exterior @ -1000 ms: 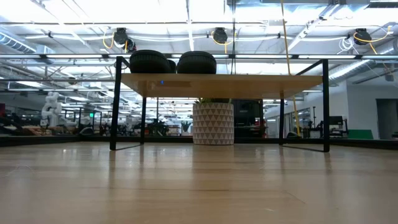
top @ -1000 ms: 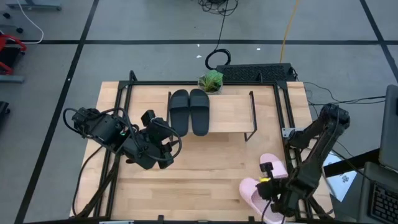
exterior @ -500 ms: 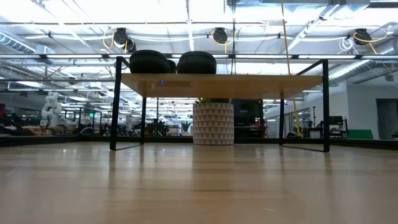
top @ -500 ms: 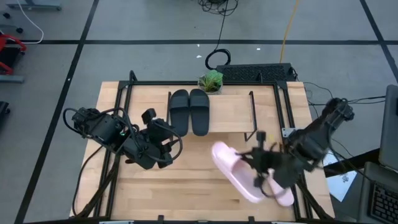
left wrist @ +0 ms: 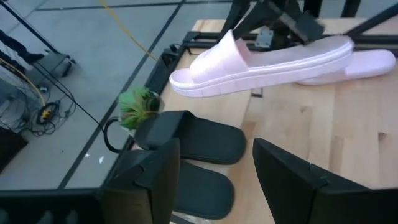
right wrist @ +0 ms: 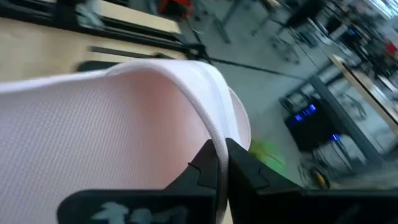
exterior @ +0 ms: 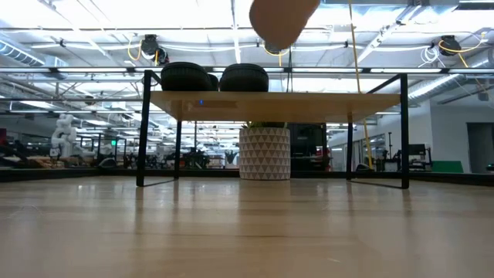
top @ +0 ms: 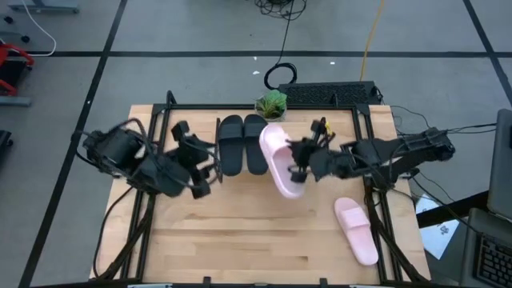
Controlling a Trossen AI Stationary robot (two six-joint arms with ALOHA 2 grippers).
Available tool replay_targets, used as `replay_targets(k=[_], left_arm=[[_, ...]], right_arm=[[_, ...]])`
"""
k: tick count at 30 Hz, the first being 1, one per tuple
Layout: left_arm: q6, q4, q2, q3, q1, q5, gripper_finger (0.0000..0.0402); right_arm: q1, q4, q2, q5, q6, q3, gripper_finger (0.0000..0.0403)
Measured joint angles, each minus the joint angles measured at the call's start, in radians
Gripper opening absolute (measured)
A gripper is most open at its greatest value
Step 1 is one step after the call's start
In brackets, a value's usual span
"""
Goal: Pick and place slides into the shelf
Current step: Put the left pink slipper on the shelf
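Observation:
The black pair of slides [top: 244, 144] lies side by side on the left part of the shelf's plank top [top: 293, 130]; the low view shows the pair [exterior: 214, 77] on the plank [exterior: 270, 102]. My right gripper [top: 299, 164] is shut on one pink slide [top: 280, 158], which hangs in the air over the shelf just right of the black pair. The other pink slide [top: 354, 230] lies flat on the table near its right edge. My left gripper [top: 200, 160] is open and hovers left of the shelf, facing the black slides [left wrist: 193, 143]. My right gripper pinches the pink slide's strap at its edge [right wrist: 219, 140] between its two fingers. The fingers come roughly level from the table's right and lie across the slide. The slide [left wrist: 267, 59] is lifted clear, nearly level, with its length running from the table's far side to its near side.
A small potted plant [top: 272, 104] stands behind the shelf at the table's far edge. Black wire rails [top: 324, 148] rise at the shelf's right end. A black frame [top: 160, 120] runs around the table. Bare wood [top: 256, 232] shows on the near half of the table.
My right gripper has carried one pink slide up from the table's near right corner toward the far left, until it hangs over the shelf beside the black pair. The second pink slide stayed on the table. My left gripper has moved a little toward the far edge.

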Motion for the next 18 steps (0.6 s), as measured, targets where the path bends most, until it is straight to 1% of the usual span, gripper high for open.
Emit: replay_targets(k=[8, 13, 18], left_arm=[[0.069, 0.000, -0.090, 0.000, 0.053, -0.010, 0.0204], [0.107, 0.000, -0.117, 0.000, 0.081, -0.010, 0.0204], [0.159, 0.000, -0.118, 0.000, 0.106, -0.010, 0.0204]], right_arm=[[-0.169, -0.022, 0.005, -0.004, 0.017, 0.000, 0.0000], [-0.252, -0.148, 0.024, -0.075, 0.002, 0.054, 0.0000], [-0.282, -0.242, 0.095, -0.107, -0.012, 0.121, 0.0000]])
